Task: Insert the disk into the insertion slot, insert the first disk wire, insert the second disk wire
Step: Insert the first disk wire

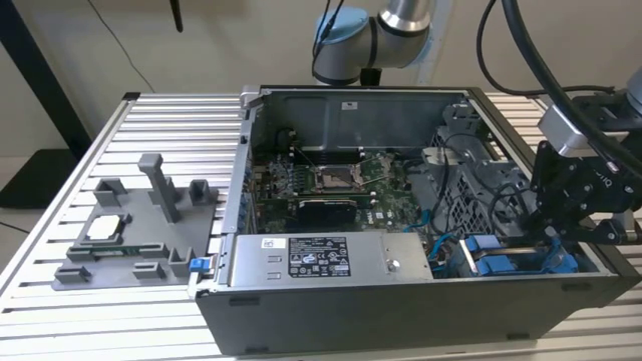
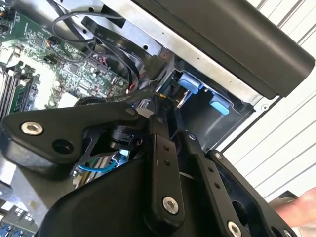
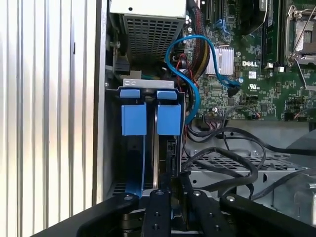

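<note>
Seemingly the gripper, jaws narrow on something unidentifiable, should work square to the insertion slot and clear of the black cables.

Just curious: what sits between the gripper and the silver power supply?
Two blue tabs side by side, seen in the first wrist view.

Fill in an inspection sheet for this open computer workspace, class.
Surface: slatted metal table, carrying the open computer case.
Job's things: two blue-fronted drive units side by side in the bay; which is the disk, unclear.
Clutter: grey fixture tray on the exterior view's left.
Claw: claw reaches down at the drive bay.
Cables: blue cable loops off the board; black cables cross the cage.
Surroundings: a person's hand near the table slats.
</note>
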Available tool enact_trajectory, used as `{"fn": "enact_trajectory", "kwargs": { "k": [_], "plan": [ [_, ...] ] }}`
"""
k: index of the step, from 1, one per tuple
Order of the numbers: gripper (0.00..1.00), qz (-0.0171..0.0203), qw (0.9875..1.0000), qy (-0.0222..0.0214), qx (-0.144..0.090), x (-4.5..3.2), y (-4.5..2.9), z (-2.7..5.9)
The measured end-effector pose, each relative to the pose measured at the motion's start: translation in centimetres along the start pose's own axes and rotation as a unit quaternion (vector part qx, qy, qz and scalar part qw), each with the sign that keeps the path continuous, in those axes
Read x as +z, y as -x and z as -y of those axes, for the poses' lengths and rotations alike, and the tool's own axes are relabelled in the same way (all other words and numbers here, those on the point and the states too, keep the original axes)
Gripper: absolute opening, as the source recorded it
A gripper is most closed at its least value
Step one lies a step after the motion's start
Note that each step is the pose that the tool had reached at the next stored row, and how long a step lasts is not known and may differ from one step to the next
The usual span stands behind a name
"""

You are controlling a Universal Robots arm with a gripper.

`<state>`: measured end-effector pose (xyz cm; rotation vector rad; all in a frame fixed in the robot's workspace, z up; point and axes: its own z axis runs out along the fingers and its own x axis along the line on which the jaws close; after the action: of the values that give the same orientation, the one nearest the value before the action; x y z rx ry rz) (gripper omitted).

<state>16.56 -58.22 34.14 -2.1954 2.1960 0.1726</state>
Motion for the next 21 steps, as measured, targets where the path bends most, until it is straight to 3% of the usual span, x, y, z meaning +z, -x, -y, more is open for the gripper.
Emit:
{"fn": "enact_trajectory", "kwargs": {
  "k": [14, 21],
  "plan": [
    [0.00, 0.0008, 1.0000, -0.0001, 0.001, 0.52, 0.04, 0.02],
    [0.00, 0.0043, 1.0000, -0.0001, 0.001, 0.34, 0.07, 0.01]
  ]
}}
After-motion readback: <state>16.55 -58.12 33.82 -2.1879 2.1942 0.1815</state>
